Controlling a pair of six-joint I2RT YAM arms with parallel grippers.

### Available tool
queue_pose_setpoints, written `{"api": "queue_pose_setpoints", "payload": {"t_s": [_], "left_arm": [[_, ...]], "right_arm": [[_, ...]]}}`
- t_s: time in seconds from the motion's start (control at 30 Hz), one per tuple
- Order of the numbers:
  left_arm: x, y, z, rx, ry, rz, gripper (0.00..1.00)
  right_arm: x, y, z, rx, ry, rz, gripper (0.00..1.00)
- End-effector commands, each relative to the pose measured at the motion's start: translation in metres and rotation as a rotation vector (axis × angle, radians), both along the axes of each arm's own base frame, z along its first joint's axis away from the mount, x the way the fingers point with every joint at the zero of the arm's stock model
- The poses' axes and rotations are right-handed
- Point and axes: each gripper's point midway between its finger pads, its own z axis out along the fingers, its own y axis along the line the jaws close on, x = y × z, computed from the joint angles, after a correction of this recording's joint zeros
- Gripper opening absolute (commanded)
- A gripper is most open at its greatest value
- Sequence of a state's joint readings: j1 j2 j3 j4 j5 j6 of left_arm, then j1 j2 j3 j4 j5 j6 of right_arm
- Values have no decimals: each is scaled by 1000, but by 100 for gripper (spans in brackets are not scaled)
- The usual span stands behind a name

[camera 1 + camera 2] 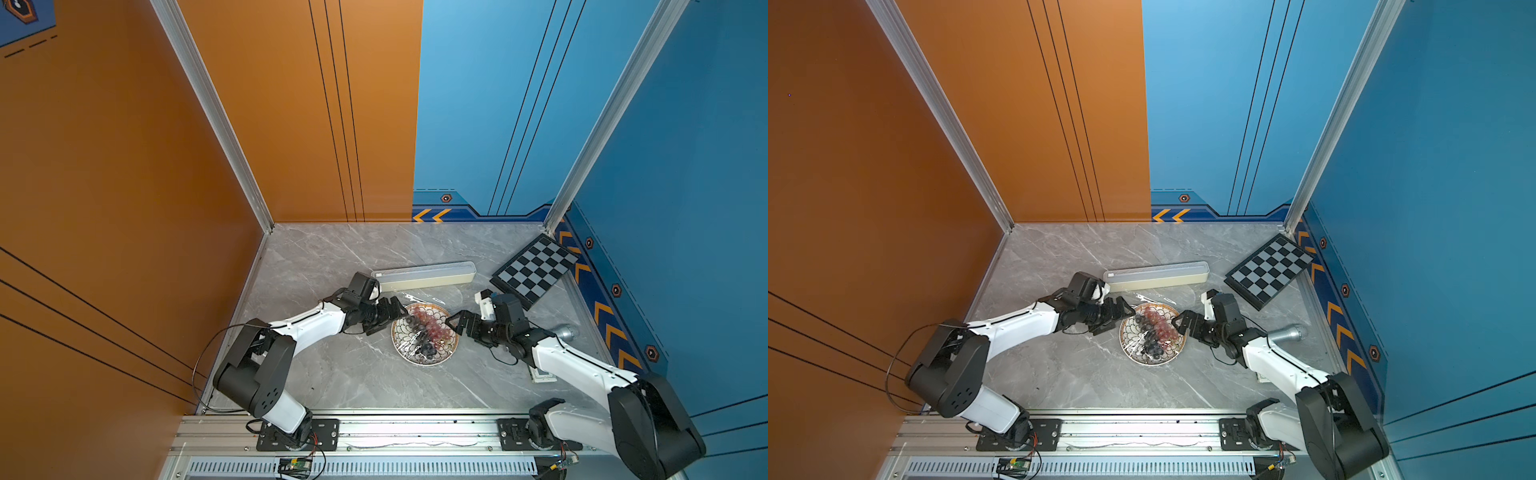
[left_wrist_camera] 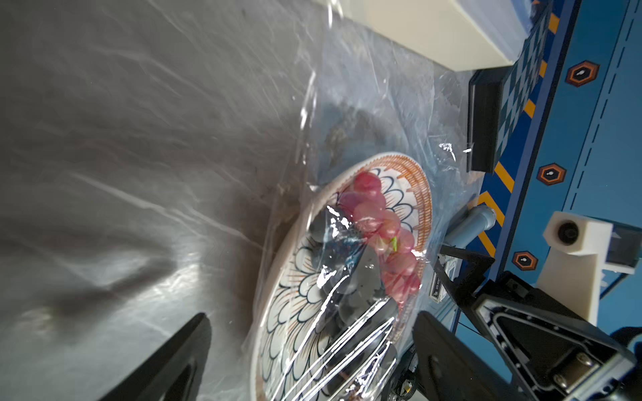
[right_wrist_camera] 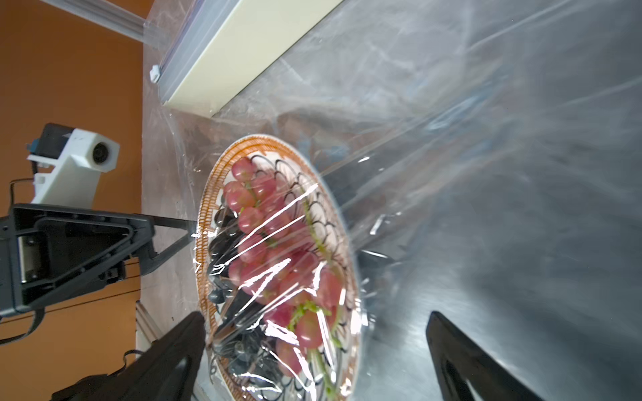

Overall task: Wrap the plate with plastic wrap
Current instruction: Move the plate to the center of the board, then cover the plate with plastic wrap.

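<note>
The plate (image 1: 400, 344) (image 1: 1128, 338) with red and dark grapes sits mid-table, draped in plastic wrap (image 1: 411, 347) (image 2: 364, 104) (image 3: 417, 156) that spreads onto the table towards the cream dispenser box (image 1: 424, 275) (image 1: 1156, 274) (image 3: 236, 52). My left gripper (image 1: 388, 320) (image 1: 1117, 318) (image 2: 312, 316) is open at the plate's left edge, its jaws standing either side of the rim. My right gripper (image 1: 455, 328) (image 1: 1181, 328) (image 3: 314, 314) is open at the right edge. Neither holds anything. Through the film the plate's rim (image 3: 208, 194) and scale pattern (image 2: 288, 312) show.
A black-and-white chessboard (image 1: 534, 270) leans at the back right. A grey cylinder (image 1: 565, 332) (image 1: 1289, 332) lies behind the right arm, and a small white item (image 1: 542, 376) sits under it. Orange and blue walls enclose the marble table.
</note>
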State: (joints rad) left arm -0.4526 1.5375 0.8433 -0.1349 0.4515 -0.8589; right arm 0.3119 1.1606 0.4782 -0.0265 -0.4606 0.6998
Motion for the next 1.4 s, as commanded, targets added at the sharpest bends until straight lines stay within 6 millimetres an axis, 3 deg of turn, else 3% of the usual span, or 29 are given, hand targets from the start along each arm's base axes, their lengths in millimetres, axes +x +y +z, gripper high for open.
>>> {"api": "queue_pose_setpoints", "payload": {"t_s": [0.0,0.07,0.23,0.33,0.47,0.67,0.77,0.83,0.97,1.1,1.37], "left_arm": [[24,21,24,18,-81,35,94],[38,21,32,0,-100,29,94],[73,8,42,-26,-133,7,93],[85,-7,39,-55,-135,-6,91],[90,-20,20,-30,-111,-30,88],[92,-11,-10,32,-72,-15,61],[95,-7,-14,49,-75,-11,40],[97,-3,-16,60,-76,-4,34],[95,7,-25,104,-61,-6,13],[88,13,-36,122,-36,-7,7],[64,15,-53,133,17,-29,1]], "right_arm": [[-4,-30,3,-32,4,-19,100],[10,-40,11,-20,-16,-43,100],[49,-37,16,44,-30,-58,97],[74,-33,13,92,-55,-97,91],[97,-25,-2,82,-39,-90,83],[114,-28,-18,46,-34,-113,77],[117,-30,-25,33,-25,-109,66],[116,-31,-31,16,-10,-104,58],[110,-37,-42,-37,18,-90,26],[95,-42,-52,-103,55,-60,0],[58,-29,-54,-89,80,-15,0]]}}
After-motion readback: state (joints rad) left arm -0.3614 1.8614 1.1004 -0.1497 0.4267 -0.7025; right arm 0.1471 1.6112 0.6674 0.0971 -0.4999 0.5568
